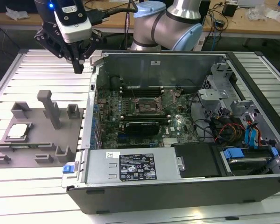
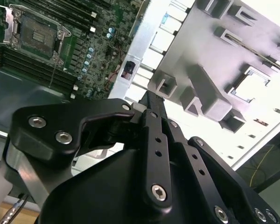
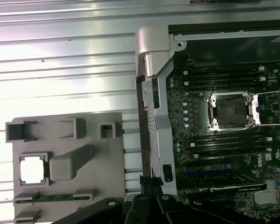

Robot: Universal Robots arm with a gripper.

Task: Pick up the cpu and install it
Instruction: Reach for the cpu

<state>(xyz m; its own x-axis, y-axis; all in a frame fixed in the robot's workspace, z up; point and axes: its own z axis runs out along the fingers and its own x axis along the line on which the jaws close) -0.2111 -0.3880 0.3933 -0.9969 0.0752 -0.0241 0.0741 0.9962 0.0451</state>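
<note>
The cpu [image 1: 17,131] is a silvery square chip lying flat in a recess of the grey fixture plate [image 1: 37,144], at the exterior view's left. It also appears in both wrist views, as the cpu [image 2: 249,84] and the cpu [image 3: 32,169]. My gripper [image 1: 78,67] hangs above the table beside the back corner of the case, well away from the chip and higher than it. Its black fingers [image 2: 151,121] are pressed together with nothing between them. The open socket [image 1: 147,107] sits in the middle of the motherboard, also seen as the socket [image 3: 228,111].
An open computer case [image 1: 130,196] lies on the slatted metal table [image 1: 42,74], with a power supply [image 1: 130,165], cables and drive bays inside. Grey upright blocks [image 1: 50,107] stand on the fixture plate. A bench with clutter runs along the back.
</note>
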